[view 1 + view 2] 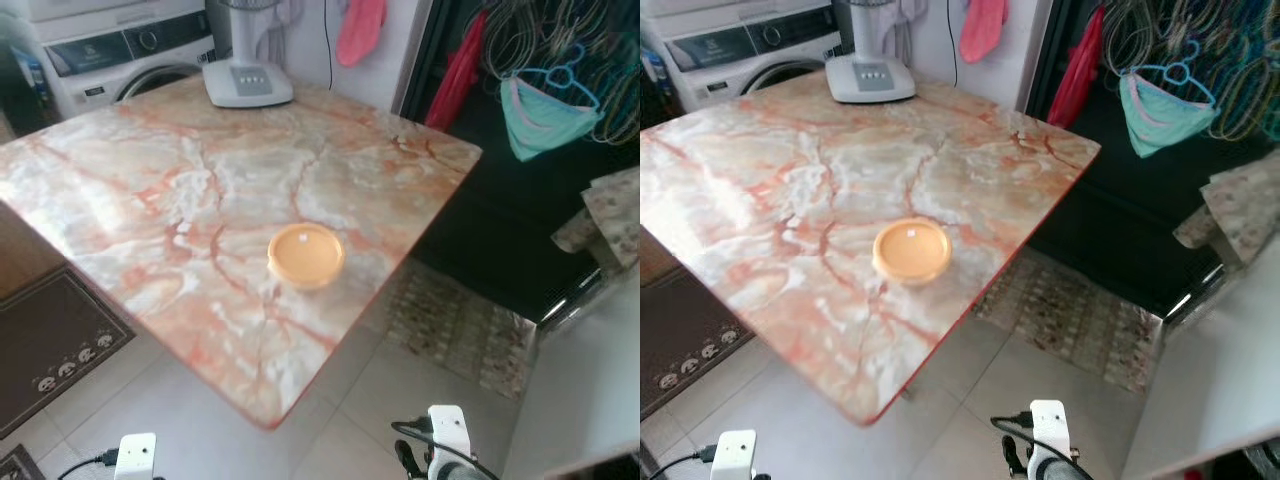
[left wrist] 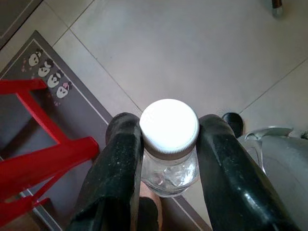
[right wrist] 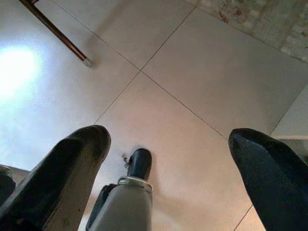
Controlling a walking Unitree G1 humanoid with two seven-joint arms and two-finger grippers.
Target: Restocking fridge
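Nearest, the left gripper (image 2: 169,159) hangs low over the tiled floor (image 2: 192,53), its 2 black fingers (image 2: 120,163) clamped on either side of a clear bottle (image 2: 169,163) with a white cap (image 2: 169,126); the cap sits level with the fingertips and the glassy body shows below it. Under this gripper lie a dark mat with small panda prints (image 2: 48,77) and a red frame (image 2: 43,154) standing on it.

The right gripper (image 3: 168,168) also hangs over the floor, spread wide and holding nothing, with pale tiles between its 2 fingers (image 3: 72,168). The robot's dark foot (image 3: 139,163) shows just beneath it, and a thin brown table leg (image 3: 57,33) meets the floor farther off.

In the head views, the 2 white wrist units sit at the near edge, the left one (image 1: 135,455) and the right one (image 1: 447,432).

Beyond them a marble table (image 1: 150,200) with orange veins spreads to the left. An orange round lid or dish (image 1: 306,255) rests on it, near its right edge. At the far end stands a white appliance base (image 1: 247,82). Behind that is a washing machine (image 1: 120,50). To the right of the table a patterned rug (image 1: 450,320) lies on the floor, and farther right teal underwear on a hanger (image 1: 550,110) hangs in a dark opening.
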